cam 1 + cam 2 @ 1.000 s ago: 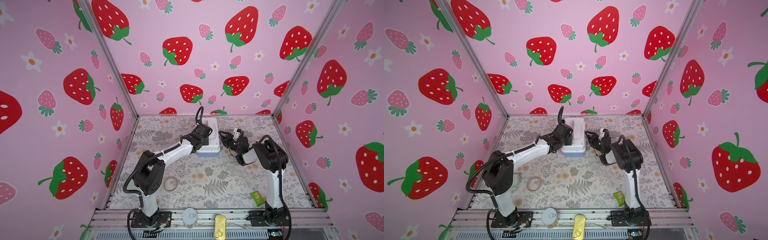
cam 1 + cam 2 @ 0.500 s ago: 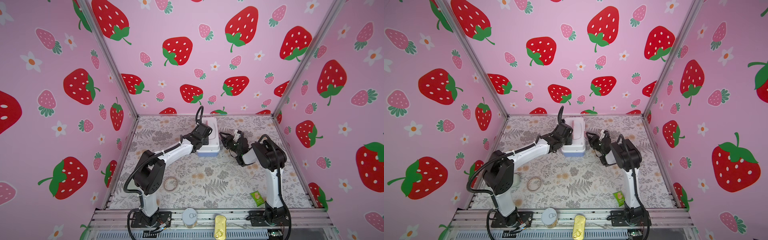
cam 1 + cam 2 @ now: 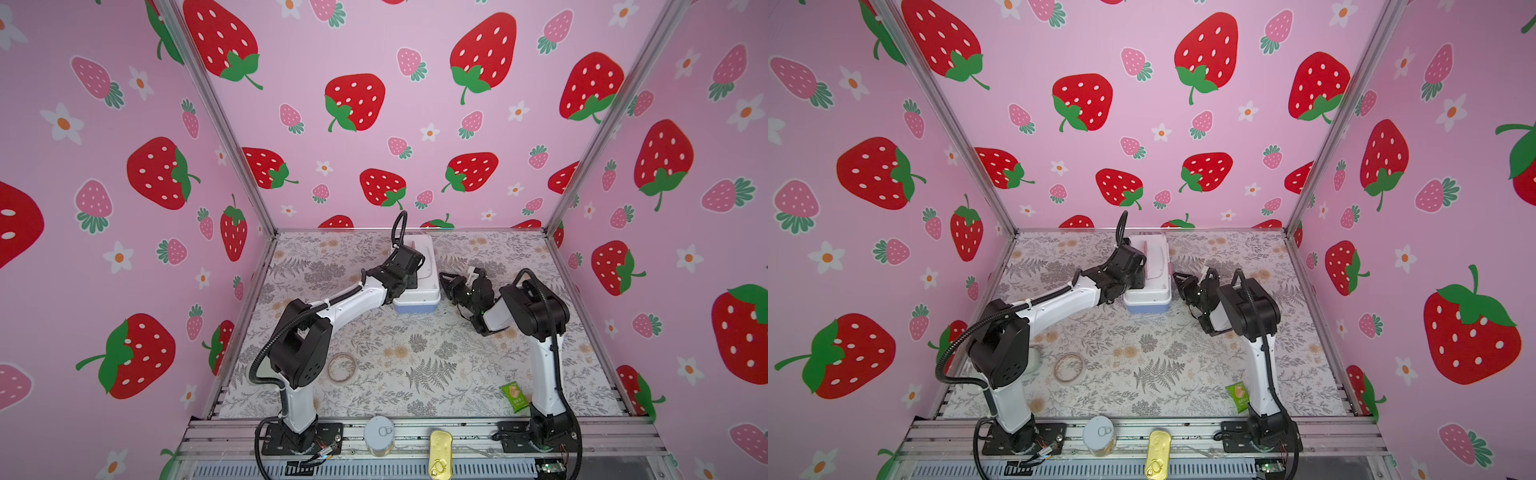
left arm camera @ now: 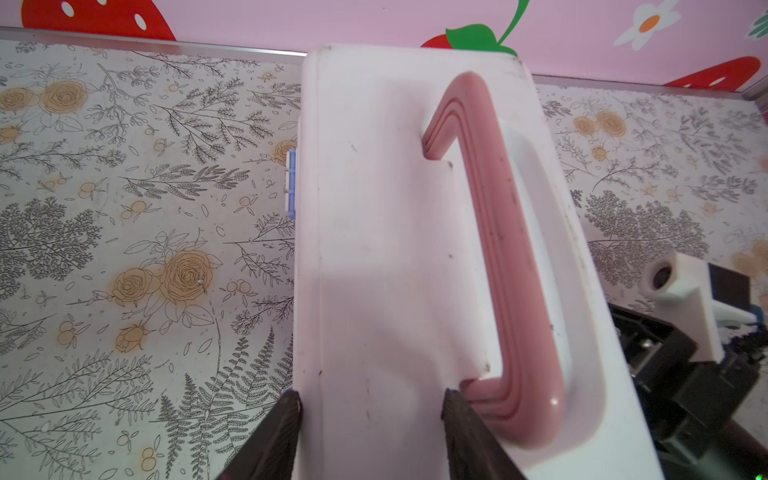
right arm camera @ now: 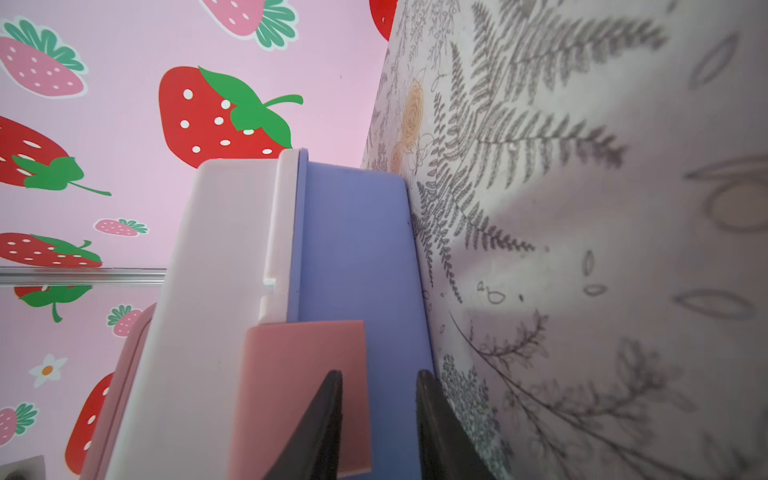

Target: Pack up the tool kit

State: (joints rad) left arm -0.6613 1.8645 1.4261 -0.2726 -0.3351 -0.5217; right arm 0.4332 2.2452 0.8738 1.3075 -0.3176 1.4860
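Tool kit (image 3: 419,291): lid (image 4: 374,208) down, near table (image 3: 415,353) back edge.
Left tool (image 4: 370,401): jaws apart, over lid.
Right tool (image 5: 379,374): jaws narrowly apart at pink latch (image 5: 299,374).

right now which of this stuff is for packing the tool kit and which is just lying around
For the job:
tool kit case
its pink handle
its pink latch

Lying about:
thin ring
green packet
round tin
gold tin

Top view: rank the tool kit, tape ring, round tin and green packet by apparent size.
tool kit
round tin and tape ring: roughly alike; the tin sits nearer the camera
green packet
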